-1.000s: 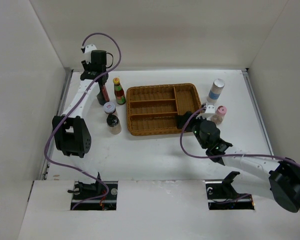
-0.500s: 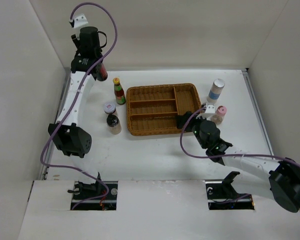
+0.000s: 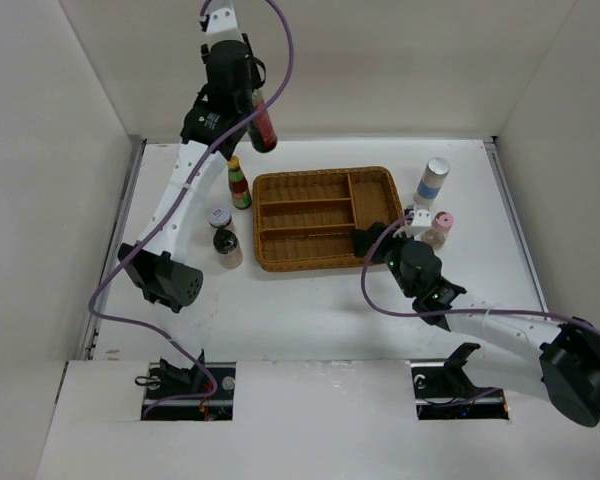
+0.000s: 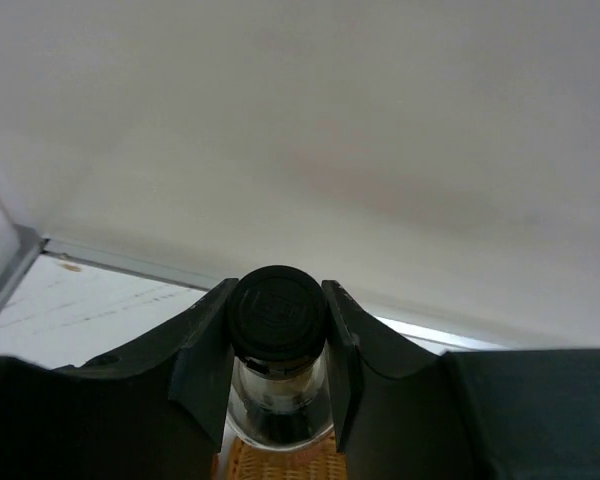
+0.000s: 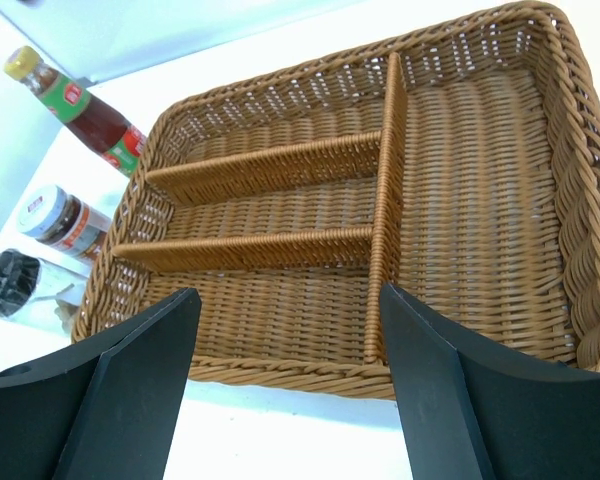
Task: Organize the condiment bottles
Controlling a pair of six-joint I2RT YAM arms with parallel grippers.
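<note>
White walls close in a white table (image 3: 310,310). The tall clear black-capped bottle (image 3: 263,125) hangs tilted in the air above the far left corner of the wicker tray (image 3: 320,175). The left gripper (image 4: 277,345) is clamped on its neck just under the cap.

To carry it well, I judge the arm should swing over one of the tray's long compartments and come down low. It should lay the bottle along the slot before letting go, because a tall bottle released from height could bounce or roll.

The right gripper (image 5: 285,390) waits at the tray's near right corner, jaws apart and holding nothing.

Left of the tray stand the red yellow-capped sauce bottle (image 3: 238,182), the lavender-lidded jar (image 3: 220,215) and the dark squat bottle (image 3: 226,248). Right of the tray stand the white blue-banded cylinder (image 3: 433,181) and the pink-lidded jar (image 3: 439,229).

The print on the sauce bottle's red label and on the jar's label is too small to read. The embossing on the held bottle's cap is illegible.
</note>
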